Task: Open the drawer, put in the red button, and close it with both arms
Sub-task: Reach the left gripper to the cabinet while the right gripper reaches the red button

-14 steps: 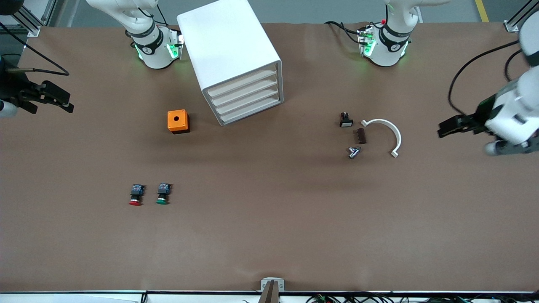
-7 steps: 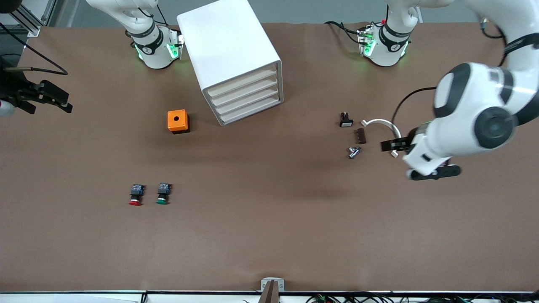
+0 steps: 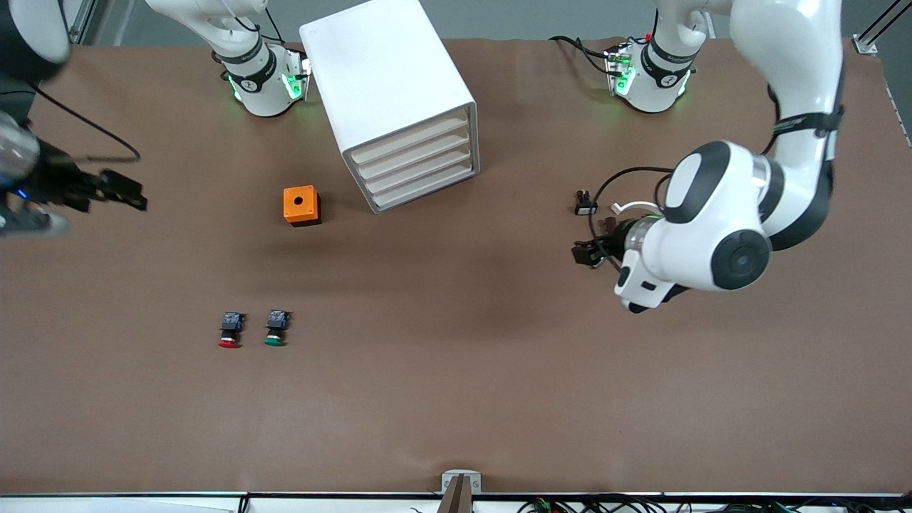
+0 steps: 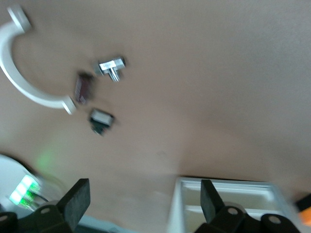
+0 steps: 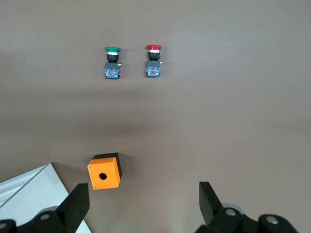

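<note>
With all drawers (image 3: pixel 417 167) shut, left tool, spread, should approach one drawer front squarely.

Matt brown table (image 3: pixel 456 399); seemingly plastic cabinet (image 3: pixel 377 78).

counter (image 3: pixel 456 399): brown | 12 o'clock: white drawer cabinet (image 3: pixel 388 100) | 10: orange box (image 3: pixel 301 205) | 8: red button (image 3: pixel 229 330) beside green button (image 3: pixel 275 328) | 2: white curved piece (image 3: pixel 634 207), small parts (image 3: pixel 586 204)
</note>
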### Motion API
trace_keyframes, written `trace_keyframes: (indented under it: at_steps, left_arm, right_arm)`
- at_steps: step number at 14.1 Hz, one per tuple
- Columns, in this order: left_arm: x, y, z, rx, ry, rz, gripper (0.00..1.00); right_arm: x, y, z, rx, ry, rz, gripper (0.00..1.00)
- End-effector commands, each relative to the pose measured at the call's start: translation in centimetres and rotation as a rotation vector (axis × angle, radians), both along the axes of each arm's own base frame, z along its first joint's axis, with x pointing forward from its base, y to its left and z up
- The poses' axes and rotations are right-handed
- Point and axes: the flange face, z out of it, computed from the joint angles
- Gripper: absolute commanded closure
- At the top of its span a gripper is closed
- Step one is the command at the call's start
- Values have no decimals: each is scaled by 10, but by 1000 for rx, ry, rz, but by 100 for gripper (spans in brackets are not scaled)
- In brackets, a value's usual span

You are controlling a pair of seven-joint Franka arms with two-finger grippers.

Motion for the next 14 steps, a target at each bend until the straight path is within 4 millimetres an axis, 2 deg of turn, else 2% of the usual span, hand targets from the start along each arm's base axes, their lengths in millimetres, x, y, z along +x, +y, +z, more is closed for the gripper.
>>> trace_keyframes:
  at_steps: [1, 3, 5, 6, 9, 10, 12, 14]
  left_arm:
    - [12, -29, -28, 75, 124, 228, 0]
    - [13, -46, -56, 166, 204, 380, 0]
    - [9, -60, -72, 215, 309, 520, 0]
    - [8, -63, -76, 212, 364, 572, 0]
    - [-2, -87, -123, 278, 604, 746, 0]
    - [-7, -96, -132, 305, 671, 785, 0]
    - [-19, -118, -134, 317, 777, 819, 0]
    - [-33, -138, -152, 380, 871, 852, 0]
  right_arm:
    - [27, -3, -33, -7, 28, 8, 0]
    - [39, -10, -53, -2, 18, -9, 2]
    - [52, -6, -88, -6, -6, -18, 0]
    - [55, -1, -102, -9, -33, -30, 0]
    - [55, 25, -149, -22, -95, -109, 0]
    - [58, 25, -171, -25, -98, -127, 0]
    - [66, 20, -209, -28, -103, -142, 0]
    - [74, 10, -237, -30, -120, -159, 0]
